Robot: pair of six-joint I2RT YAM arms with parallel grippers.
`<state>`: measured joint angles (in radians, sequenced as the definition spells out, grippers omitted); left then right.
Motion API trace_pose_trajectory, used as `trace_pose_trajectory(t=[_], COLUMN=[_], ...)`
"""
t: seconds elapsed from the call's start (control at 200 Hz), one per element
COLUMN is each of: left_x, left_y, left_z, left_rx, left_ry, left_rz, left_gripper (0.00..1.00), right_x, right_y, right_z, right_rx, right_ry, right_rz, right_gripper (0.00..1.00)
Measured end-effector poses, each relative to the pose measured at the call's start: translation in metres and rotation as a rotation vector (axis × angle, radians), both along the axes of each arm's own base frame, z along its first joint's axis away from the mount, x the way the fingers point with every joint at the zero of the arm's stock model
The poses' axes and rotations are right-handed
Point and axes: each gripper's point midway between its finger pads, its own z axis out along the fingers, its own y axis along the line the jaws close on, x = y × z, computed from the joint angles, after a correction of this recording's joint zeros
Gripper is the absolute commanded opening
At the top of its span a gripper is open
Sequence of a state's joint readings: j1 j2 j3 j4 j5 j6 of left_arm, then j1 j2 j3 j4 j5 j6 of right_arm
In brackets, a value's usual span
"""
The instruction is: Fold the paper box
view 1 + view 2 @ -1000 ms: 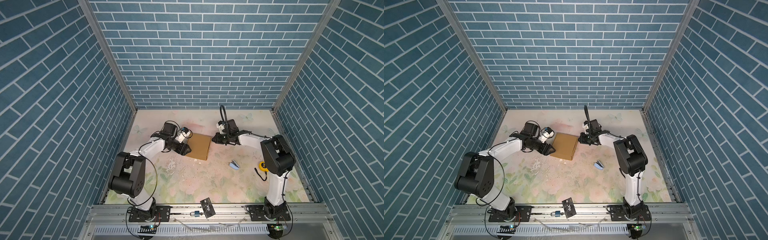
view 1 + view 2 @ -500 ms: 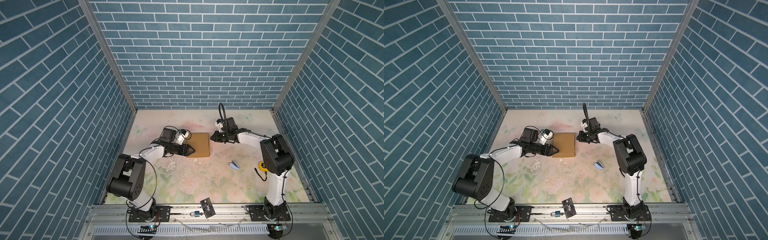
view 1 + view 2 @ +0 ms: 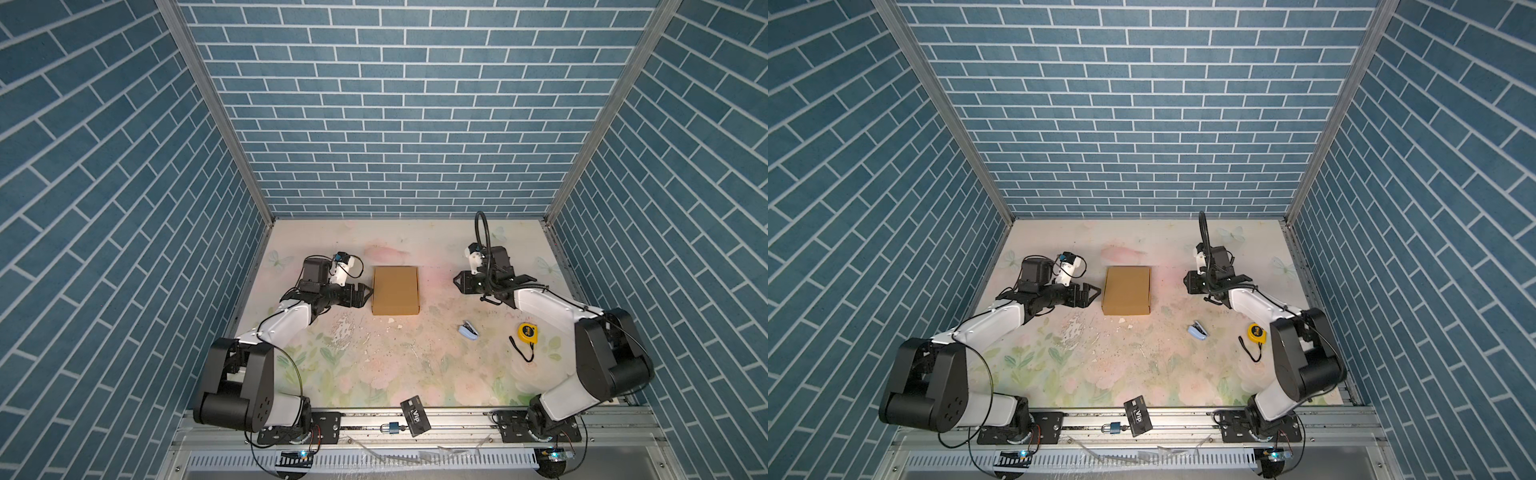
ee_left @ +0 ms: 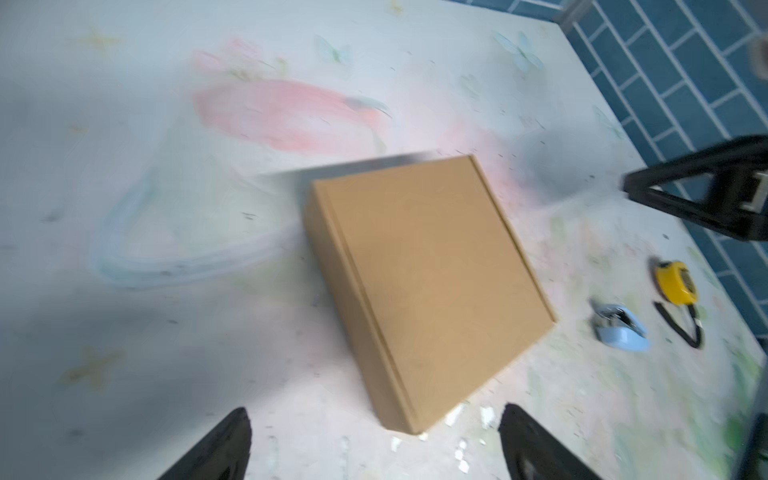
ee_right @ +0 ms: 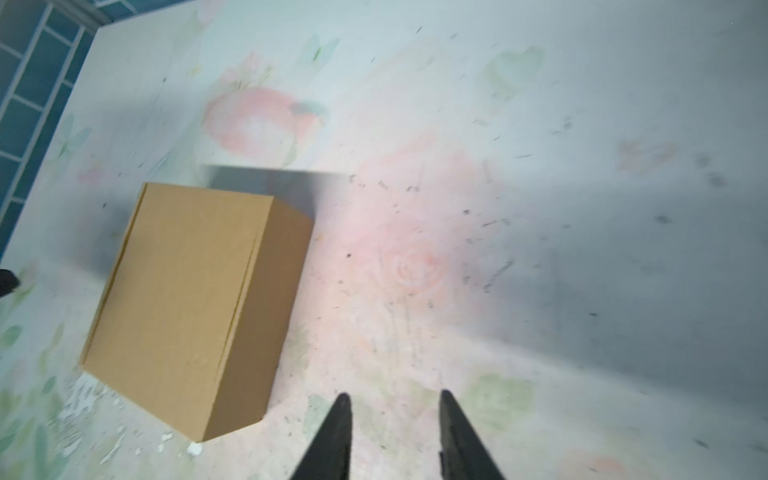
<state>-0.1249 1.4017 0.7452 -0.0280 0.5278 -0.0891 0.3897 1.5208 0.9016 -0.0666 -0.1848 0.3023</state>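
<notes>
The tan-brown corrugated cardboard paper box (image 3: 395,291) (image 3: 1126,291) lies flat on the floral-printed table (image 3: 374,361), lid down and all sides closed up, towards the back and a little left of middle. The left gripper (image 3: 369,294) sits low just beside the box's left side. In the left wrist view its black fingers (image 4: 232,440) are spread wide, the near corner of the box (image 4: 428,282) lies just ahead of the gap, and nothing is between them. I can't tell whether a fingertip grazes the cardboard. Over on the other side, the right gripper (image 3: 457,282) points towards the box from well clear of it, with bare table between. Its fingers (image 5: 336,436) stand partly apart and empty, and the box (image 5: 187,307) is off to one side in that wrist view. On the right of the table a light blue stapler (image 3: 468,331) and a yellow tape measure (image 3: 527,332) lie near each other. A black "VIP" card (image 3: 415,415) leans at the front rail.
</notes>
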Motion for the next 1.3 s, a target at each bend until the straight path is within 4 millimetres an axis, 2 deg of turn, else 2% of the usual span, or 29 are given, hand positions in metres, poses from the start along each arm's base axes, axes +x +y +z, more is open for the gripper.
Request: trace_pose_trajectory(t=[0.075,0.085,0.11,0.13,0.305,0.465,0.565,0.635,0.84,0.92,1.065,1.175,1.3], left_x=[0.009,0.010,0.012,0.013,0.022,0.027,0.030,0.026,0.027,0.031,0.041,0.033,0.026], left_y=[0.020,0.023,0.028,0.032,0.060,0.082,0.088,0.093,0.099,0.099,0.100,0.098,0.099], left_z=[-0.001,-0.001,-0.001,-0.001,-0.002,-0.002,-0.004,-0.013,-0.031,-0.033,-0.019,-0.026,-0.033], left_rx=[0.022,0.027,0.036,0.044,0.085,0.144,0.181,0.202,0.253,0.262,0.251,0.245,0.248], left_ry=[-0.014,-0.017,-0.022,-0.025,-0.039,-0.064,-0.103,-0.112,-0.175,-0.204,-0.315,-0.365,-0.400], left_rz=[0.064,0.073,0.089,0.101,0.190,0.238,0.238,0.240,0.212,0.210,0.225,0.224,0.237], left_gripper=[0.99,0.99,1.00,1.00,1.00,1.00,1.00,1.00,1.00,1.00,1.00,1.00,1.00], right_x=[-0.005,-0.006,-0.007,-0.009,-0.018,-0.012,-0.010,-0.007,-0.005,-0.002,0.005,0.007,-0.006], right_y=[-0.023,-0.026,-0.034,-0.039,-0.082,-0.120,-0.141,-0.156,-0.193,-0.199,-0.200,-0.199,-0.201], right_z=[0.001,0.001,0.000,0.000,0.001,0.005,0.010,0.012,0.000,-0.007,-0.017,-0.022,-0.049], right_rx=[-0.063,-0.071,-0.092,-0.104,-0.213,-0.286,-0.324,-0.350,-0.371,-0.360,-0.337,-0.315,-0.319], right_ry=[-0.045,-0.051,-0.062,-0.072,-0.174,-0.230,-0.282,-0.330,-0.404,-0.426,-0.440,-0.485,-0.458], right_rz=[-0.048,-0.055,-0.071,-0.088,-0.187,-0.294,-0.339,-0.366,-0.445,-0.463,-0.456,-0.455,-0.455], right_gripper=[0.57,0.64,0.93,0.98,0.99,0.99,0.99,0.99,0.98,0.98,0.98,0.98,0.97])
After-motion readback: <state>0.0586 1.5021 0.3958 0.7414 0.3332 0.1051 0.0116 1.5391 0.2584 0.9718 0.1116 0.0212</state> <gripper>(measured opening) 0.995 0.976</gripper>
